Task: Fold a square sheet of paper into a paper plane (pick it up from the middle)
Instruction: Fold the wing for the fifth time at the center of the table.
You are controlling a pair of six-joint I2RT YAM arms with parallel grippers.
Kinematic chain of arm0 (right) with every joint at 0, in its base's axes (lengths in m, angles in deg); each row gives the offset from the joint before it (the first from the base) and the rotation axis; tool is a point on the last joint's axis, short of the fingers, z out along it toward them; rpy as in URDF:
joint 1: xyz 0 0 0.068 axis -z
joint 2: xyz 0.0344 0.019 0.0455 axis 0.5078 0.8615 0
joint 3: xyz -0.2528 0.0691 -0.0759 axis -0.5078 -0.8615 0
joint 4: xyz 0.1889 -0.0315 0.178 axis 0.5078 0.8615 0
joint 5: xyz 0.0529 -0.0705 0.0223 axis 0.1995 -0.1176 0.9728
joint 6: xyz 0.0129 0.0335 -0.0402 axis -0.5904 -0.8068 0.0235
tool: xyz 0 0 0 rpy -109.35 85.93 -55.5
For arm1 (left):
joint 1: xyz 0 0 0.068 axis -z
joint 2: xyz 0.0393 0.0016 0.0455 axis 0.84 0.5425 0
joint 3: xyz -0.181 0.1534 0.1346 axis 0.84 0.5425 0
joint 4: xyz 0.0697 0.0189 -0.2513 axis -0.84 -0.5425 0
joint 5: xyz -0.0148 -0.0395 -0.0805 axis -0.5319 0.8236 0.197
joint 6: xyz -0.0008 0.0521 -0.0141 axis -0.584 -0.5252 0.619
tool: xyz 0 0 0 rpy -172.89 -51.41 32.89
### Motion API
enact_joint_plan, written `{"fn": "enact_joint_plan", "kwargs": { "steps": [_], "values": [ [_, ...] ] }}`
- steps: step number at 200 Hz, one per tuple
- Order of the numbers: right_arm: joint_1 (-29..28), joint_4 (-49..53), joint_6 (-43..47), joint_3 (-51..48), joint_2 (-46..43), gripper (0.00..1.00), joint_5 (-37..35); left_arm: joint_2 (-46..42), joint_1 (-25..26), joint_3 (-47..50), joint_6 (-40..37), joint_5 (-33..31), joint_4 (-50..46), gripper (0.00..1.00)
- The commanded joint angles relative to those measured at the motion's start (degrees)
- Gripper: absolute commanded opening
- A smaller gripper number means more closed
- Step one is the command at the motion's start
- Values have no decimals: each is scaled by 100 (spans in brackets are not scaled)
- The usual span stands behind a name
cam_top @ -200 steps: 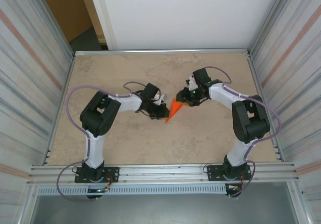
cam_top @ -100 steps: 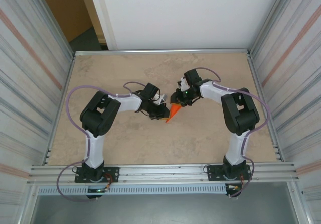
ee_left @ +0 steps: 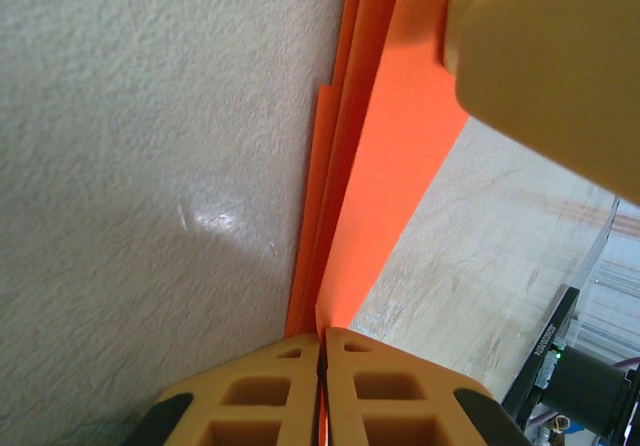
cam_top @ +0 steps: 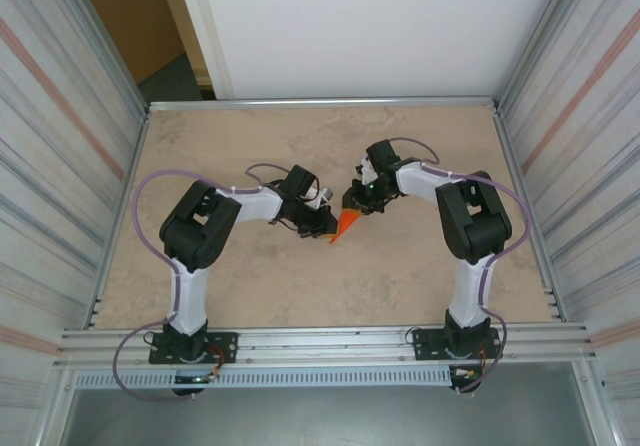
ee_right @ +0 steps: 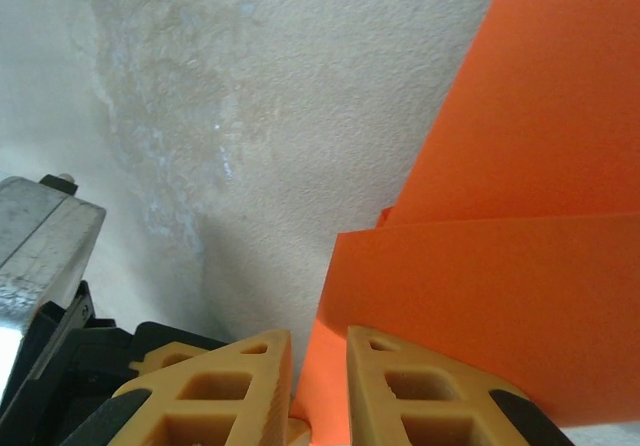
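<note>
Left arm point(cam_top: 200, 231) and right arm point(cam_top: 470, 221) both elbow-bent, reaching inward, wrists low and nearly nose to nose. Left gripper point(ee_left: 322, 346) jaws pressed together, clamped on the paper plane point(ee_left: 370, 166). Right gripper point(ee_right: 318, 356) jaws a narrow gap apart.

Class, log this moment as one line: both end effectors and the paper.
left end effector: shut on folded orange paper | right end effector: jaws slightly apart around its edge

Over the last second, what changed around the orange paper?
The right arm folded in leftward, nudging the right fingers further onto the far end of the orange paper; they straddle its edge with a gap showing. The left arm, the left fingers shut on the paper, and the paper itself stayed put.
</note>
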Motion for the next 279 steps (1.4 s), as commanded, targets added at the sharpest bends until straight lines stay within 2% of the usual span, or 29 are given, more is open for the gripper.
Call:
{"fn": "enact_joint_plan", "kwargs": {
  "steps": [1,198,239,279],
  "values": [
    [62,161,59,115,91,21,-172,212,-26,94,65,-142,-189,10],
    [125,298,112,171,468,21,-236,212,-43,168,107,-88,-164,9],
    [110,604,130,326,612,21,-482,132,-44,151,101,-97,-220,9],
    [76,1017,156,539,774,20,-829,-328,-88,93,73,-305,-395,13]
  ]
}}
